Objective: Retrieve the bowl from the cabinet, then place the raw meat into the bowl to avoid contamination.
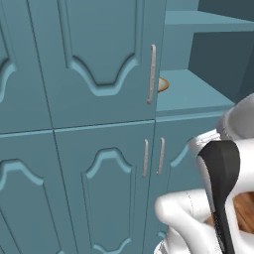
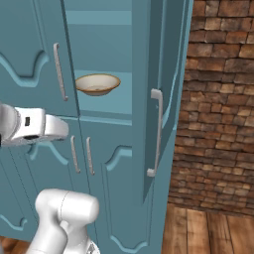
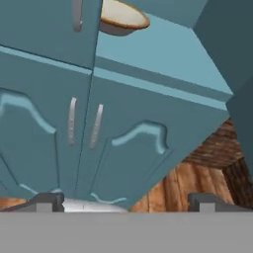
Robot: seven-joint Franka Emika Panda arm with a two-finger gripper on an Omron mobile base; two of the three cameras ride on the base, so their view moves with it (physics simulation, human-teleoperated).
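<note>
Teal fills most of the scene: the cabinet (image 2: pixel 106 163) stands tall with arched-panel doors and slim silver bar handles, and everything else sits around it. Left of its open compartment, the upper doors are shut, and the lower doors below also stand closed, two handles side by side at their meeting edge. Inside the open compartment, on a teal shelf (image 1: pixel 191 92) at mid-height of the cabinet, rests the bowl (image 2: pixel 97 84), tan with a darker rim, upright and near the shelf's front left corner; in the left base view only its edge (image 1: pixel 163 85) peeks past the shut door. Right of the compartment, the opened door (image 2: pixel 158 99) swings outward, its handle facing the room. Beyond the cabinet's right side rises a red brick wall (image 2: pixel 221 104), with a wooden plank floor (image 2: pixel 208 230) at its foot.

The white arm is folded low in front of the cabinet's lower doors. The gripper (image 3: pixel 126 201) points down at them from above the shelf's level, fingertips (image 3: pixel 47 200) spread wide apart with nothing between them.
</note>
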